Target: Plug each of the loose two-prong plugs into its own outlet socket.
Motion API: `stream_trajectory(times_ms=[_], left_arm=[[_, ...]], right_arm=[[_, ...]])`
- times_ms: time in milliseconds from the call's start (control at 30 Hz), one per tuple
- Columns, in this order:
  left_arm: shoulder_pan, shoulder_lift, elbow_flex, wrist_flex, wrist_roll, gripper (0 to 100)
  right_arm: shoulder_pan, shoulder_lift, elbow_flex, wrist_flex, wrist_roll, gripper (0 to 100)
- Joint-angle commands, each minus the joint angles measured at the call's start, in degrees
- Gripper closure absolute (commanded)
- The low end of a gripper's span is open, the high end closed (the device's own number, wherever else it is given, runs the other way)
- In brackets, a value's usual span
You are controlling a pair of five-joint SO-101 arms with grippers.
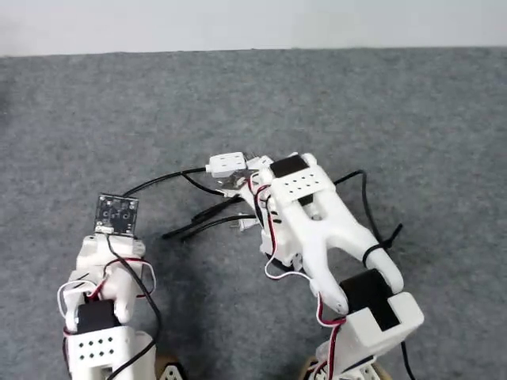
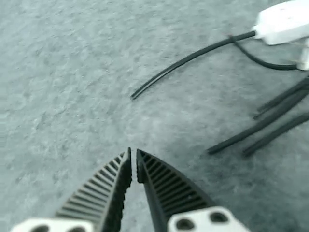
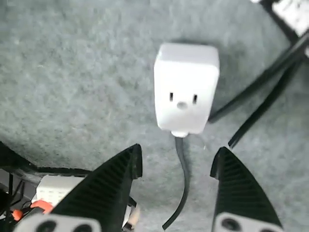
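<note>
White outlet socket [image 3: 186,92] lies on grey bench [image 3: 72,72], 2 slots and round hole showing, black cord [image 3: 181,193] trailing from it.

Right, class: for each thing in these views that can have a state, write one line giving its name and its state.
White boxy plastic outlet socket: empty, nothing plugged in.
Left pincer: shut, holding nothing.
Right pincer: open, holding nothing, with the socket's cord running between its fingers.
Thin black cable: loose, with its free end unattached.
</note>
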Motion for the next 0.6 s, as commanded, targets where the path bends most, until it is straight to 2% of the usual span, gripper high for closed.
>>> stream_trajectory(times_ms=[0, 100, 200, 367, 567], left_arm=[[-4.22, -0.7, -2.59, -2.2, 0.53, 98], [-6.86, -0.7, -1.45, -5.1, 0.53, 98], [-8.18, -0.7, 0.75, -8.53, 0.0, 98], [-8.97, -0.7, 2.95, -12.31, 0.44, 98], [-8.97, -0.7, 3.03, -12.48, 0.44, 98]], right_arm=[[-4.0, -2.33, -0.35, -0.66, 0.18, 75.7], [-8.84, -2.33, -0.26, -0.75, -0.18, 75.7], [-10.07, -2.33, -0.26, -2.86, -3.34, 75.7], [-9.19, -2.24, 5.54, -10.77, -3.87, 75.7], [-4.35, -2.24, 11.6, -15.96, 1.85, 75.7]])
